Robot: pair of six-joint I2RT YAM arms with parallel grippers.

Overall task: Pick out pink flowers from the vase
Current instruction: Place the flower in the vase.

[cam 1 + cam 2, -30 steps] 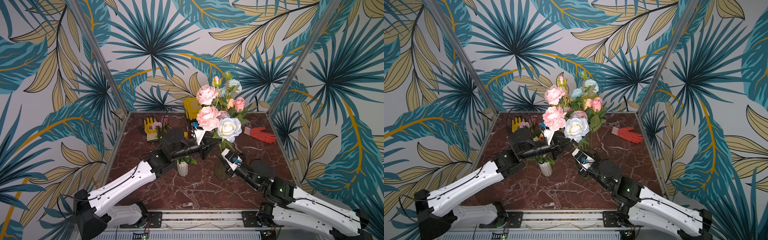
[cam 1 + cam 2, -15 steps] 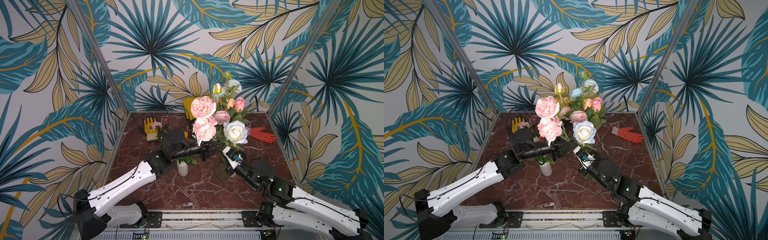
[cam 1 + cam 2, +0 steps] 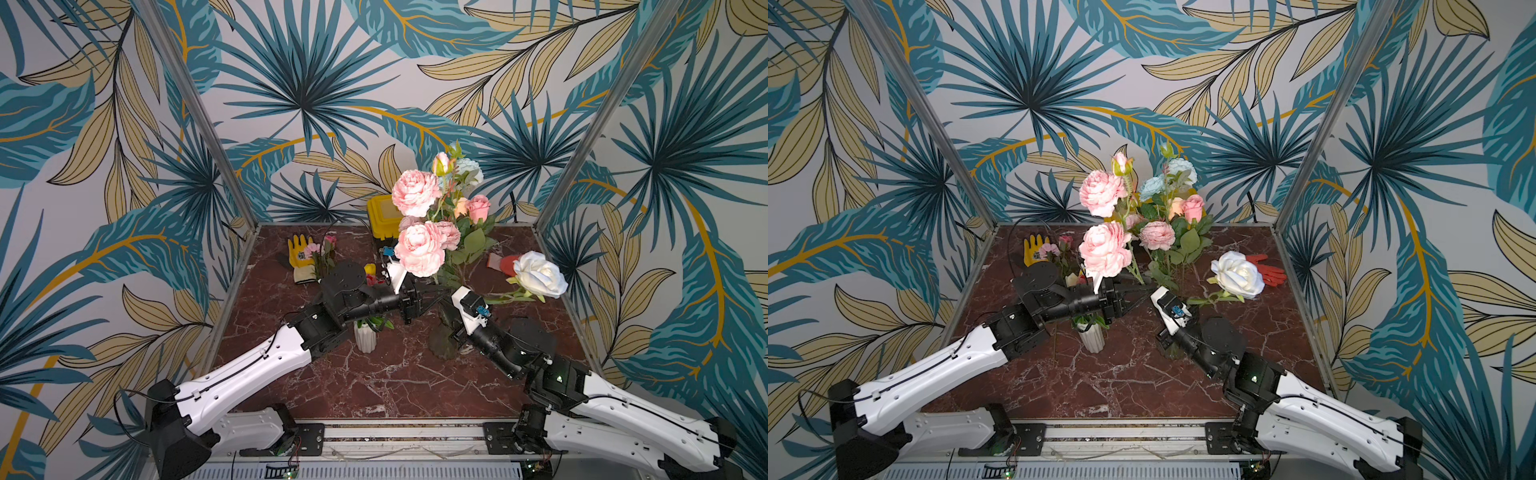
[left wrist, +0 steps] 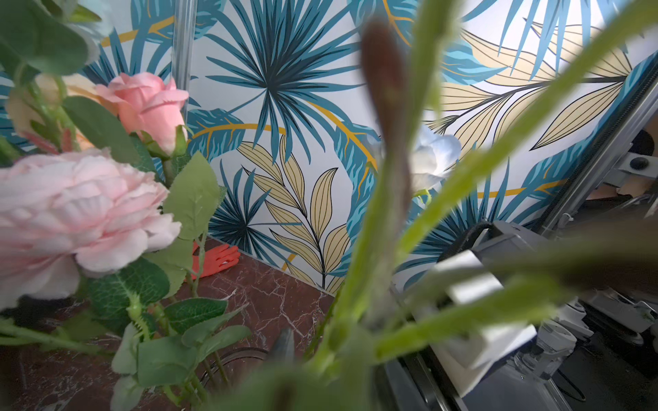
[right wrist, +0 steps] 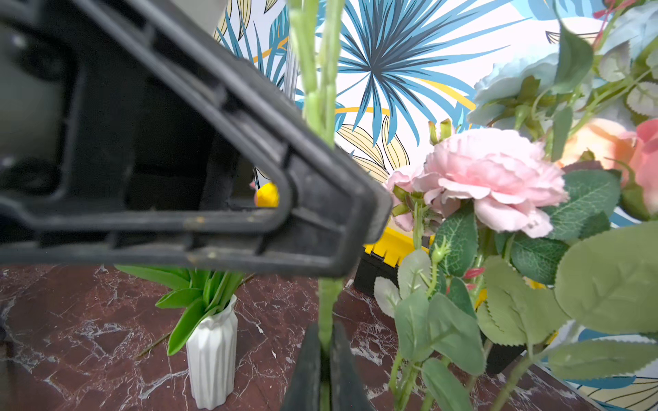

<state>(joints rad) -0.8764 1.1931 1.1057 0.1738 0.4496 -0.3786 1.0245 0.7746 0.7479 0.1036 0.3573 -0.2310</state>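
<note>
White rose (image 3: 540, 274) swinging out right, leaning away from bunch. Right end effector (image 5: 322, 341) now closing, pinching green stem (image 5: 325, 302), likely peonies' (image 3: 419, 249). Left end effector (image 3: 436, 296) beside same stem, spread unclear. Peonies standing over vase (image 3: 441, 348), not yet out; handover seemingly happening.

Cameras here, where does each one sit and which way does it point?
Top views: high in front, looking down on the table and back wall; both arms show.
Left wrist: among stems, facing the red glove by the right wall; right arm partly shows.
Right wrist: faces back-left past the white vase; right gripper shut on a green stem.
Shared: red glove and white vase also show in both top views.
</note>
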